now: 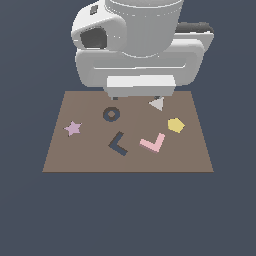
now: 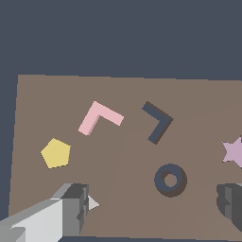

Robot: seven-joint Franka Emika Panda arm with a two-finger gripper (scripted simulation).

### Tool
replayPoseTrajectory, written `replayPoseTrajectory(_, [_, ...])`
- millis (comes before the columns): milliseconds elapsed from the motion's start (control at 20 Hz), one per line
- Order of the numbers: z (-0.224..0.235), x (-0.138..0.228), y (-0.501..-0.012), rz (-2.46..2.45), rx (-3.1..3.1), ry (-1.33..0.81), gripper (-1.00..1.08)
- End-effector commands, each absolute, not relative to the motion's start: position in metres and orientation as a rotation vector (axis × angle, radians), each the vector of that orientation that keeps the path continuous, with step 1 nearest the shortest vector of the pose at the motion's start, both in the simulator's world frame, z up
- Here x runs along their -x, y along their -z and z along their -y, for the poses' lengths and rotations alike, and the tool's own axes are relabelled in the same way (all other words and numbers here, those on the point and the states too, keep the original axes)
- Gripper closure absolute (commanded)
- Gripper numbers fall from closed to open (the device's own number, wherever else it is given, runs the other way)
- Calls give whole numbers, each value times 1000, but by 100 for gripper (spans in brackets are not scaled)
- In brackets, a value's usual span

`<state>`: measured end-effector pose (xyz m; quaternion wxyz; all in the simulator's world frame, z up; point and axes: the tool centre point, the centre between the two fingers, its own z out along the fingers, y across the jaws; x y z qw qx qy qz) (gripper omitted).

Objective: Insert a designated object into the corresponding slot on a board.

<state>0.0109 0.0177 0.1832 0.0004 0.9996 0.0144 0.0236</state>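
Pincer (image 2: 151, 208) fingers (image 2: 71, 210) are hanging spread and empty (nothing between them) above the brown board (image 1: 75, 160), framing a small grey triangle (image 2: 93, 203). Ahead of them the pink L-shaped block (image 2: 98, 118) is lying flat, just beside the navy L-shaped slot (image 2: 158, 123), toward the exterior view's right, its corner pointing down and needing a turn, likely, to match.

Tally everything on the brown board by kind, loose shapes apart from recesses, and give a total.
Loose shapes: 4 — pink L-shaped block, yellow pentagon, mauve star, grey triangle
Dark recesses in the board: 2 — L-shaped slot, ring-shaped recess
Total: 6
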Motion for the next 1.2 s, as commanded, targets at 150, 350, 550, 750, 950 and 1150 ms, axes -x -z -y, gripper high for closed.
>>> replayPoseTrajectory(150, [-18, -11, -182, -38, -3140, -73, -92])
replayPoseTrajectory(350, [-21, -13, -176, -3, -3140, -70, -92])
replayPoseTrajectory(550, [-27, -15, -165, 59, -3139, -64, -92])
replayPoseTrajectory(750, [-34, -20, -149, 152, -3136, -56, -92])
replayPoseTrajectory(950, [-44, -26, -128, 277, -3127, -44, -92])
replayPoseTrajectory(1150, [-55, -35, -103, 421, -3111, -30, -92])
